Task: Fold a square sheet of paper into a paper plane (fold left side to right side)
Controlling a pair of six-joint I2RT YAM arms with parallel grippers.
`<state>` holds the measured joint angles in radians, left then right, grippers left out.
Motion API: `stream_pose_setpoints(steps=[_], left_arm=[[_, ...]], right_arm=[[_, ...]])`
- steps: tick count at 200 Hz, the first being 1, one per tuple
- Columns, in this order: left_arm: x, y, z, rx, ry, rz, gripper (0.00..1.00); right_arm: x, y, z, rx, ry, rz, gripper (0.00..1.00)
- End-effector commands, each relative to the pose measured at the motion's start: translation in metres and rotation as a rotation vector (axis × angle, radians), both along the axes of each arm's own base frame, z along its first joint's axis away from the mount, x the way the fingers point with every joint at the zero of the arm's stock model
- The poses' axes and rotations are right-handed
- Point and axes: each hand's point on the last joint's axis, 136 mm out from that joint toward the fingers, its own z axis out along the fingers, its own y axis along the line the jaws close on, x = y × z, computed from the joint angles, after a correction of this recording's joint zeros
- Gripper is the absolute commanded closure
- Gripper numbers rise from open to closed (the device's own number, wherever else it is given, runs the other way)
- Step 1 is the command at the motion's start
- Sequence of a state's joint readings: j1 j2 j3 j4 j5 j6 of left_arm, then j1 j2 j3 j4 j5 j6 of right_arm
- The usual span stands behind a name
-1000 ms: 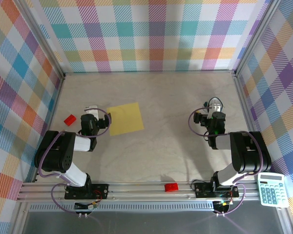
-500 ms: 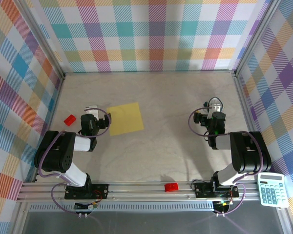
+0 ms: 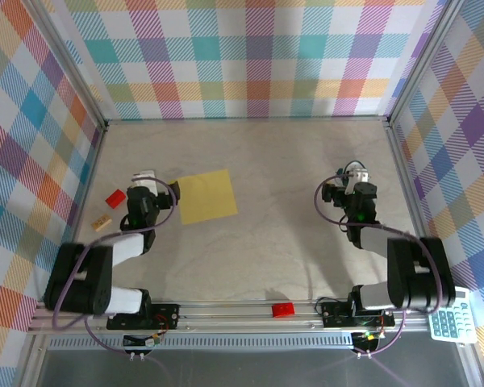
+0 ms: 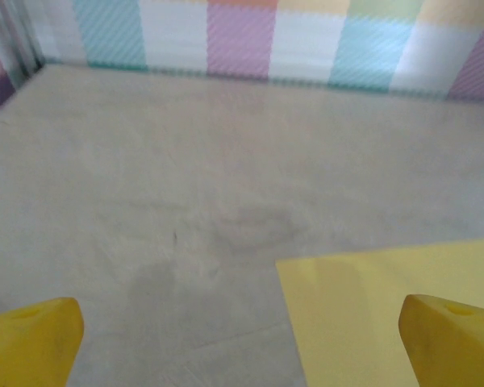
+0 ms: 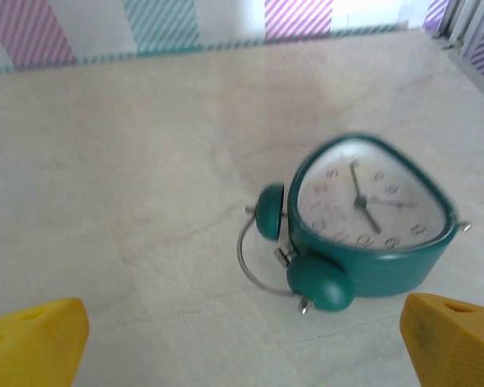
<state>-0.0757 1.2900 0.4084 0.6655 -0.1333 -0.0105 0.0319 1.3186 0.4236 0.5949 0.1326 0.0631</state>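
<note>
The square sheet of paper (image 3: 206,196) is plain yellow and lies flat on the table left of centre, with no fold showing. The paper plane is out of view. My left gripper (image 3: 144,179) hovers just left of the sheet's left edge, open. In the left wrist view the sheet's far-left corner (image 4: 387,306) lies at the lower right. Its right fingertip (image 4: 456,339) stands over the paper and its left fingertip (image 4: 28,339) over bare table. My right gripper (image 3: 355,172) is open at the right, well away from the sheet.
A teal alarm clock (image 5: 367,218) lies on its back just ahead of the right gripper (image 5: 242,347). A red brick (image 3: 115,197) and a small tan block (image 3: 102,222) sit left of the left arm. Another red brick (image 3: 283,310) rests on the front rail, a calculator (image 3: 448,322) at the bottom right.
Both arms have shifted: the left arm has swung a little left, which uncovers the tan block, and the right arm has raised its gripper a little. Both grippers stay open. The sheet has not moved.
</note>
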Motion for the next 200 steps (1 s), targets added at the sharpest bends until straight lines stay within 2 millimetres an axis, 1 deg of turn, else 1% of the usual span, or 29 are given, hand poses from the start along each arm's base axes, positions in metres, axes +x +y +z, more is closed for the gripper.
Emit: stream_pose_setpoints(steps=[1,14,22,38,47,56,66,77,90,108,129,147,173,200], left_arm=[[-0.007,0.007,0.025,-0.122,0.034,0.068,0.0],[-0.011,0.002,0.033,-0.228,0.051,0.068,0.0],[-0.012,-0.006,0.037,-0.287,0.072,0.042,0.0],[-0.013,-0.03,0.038,-0.391,0.167,-0.052,0.0],[-0.013,-0.049,0.036,-0.438,0.237,-0.134,0.0],[-0.011,-0.062,0.031,-0.484,0.306,-0.185,0.0],[-0.007,-0.076,0.024,-0.54,0.374,-0.234,0.0],[-0.001,-0.092,0.016,-0.591,0.433,-0.29,0.0],[0.008,-0.111,0.005,-0.61,0.487,-0.338,0.0],[0.018,-0.136,-0.016,-0.603,0.582,-0.376,0.0],[0.027,-0.161,-0.036,-0.584,0.664,-0.409,0.0],[0.032,-0.174,-0.05,-0.561,0.701,-0.418,0.0],[0.032,-0.181,-0.07,-0.543,0.755,-0.408,0.0],[0.023,-0.186,-0.09,-0.532,0.826,-0.418,0.0]], right_arm=[[-0.012,0.008,0.023,0.096,0.047,0.015,0.01],[-0.023,0.017,0.036,0.18,0.079,0.034,0.01],[-0.029,0.023,0.046,0.242,0.09,0.048,0.01],[-0.04,0.043,0.059,0.403,0.121,0.101,0.01],[-0.045,0.058,0.065,0.504,0.144,0.156,0.01],[-0.049,0.074,0.071,0.598,0.171,0.223,0.01],[-0.052,0.087,0.07,0.681,0.222,0.259,0.01],[-0.054,0.097,0.064,0.728,0.283,0.269,0.01],[-0.055,0.106,0.056,0.729,0.352,0.277,0.01],[-0.054,0.117,0.048,0.7,0.424,0.286,0.01],[-0.054,0.121,0.038,0.674,0.484,0.273,0.01],[-0.053,0.123,0.033,0.664,0.497,0.266,0.01],[-0.054,0.122,0.032,0.643,0.501,0.256,0.01],[-0.055,0.118,0.033,0.617,0.496,0.242,0.01]])
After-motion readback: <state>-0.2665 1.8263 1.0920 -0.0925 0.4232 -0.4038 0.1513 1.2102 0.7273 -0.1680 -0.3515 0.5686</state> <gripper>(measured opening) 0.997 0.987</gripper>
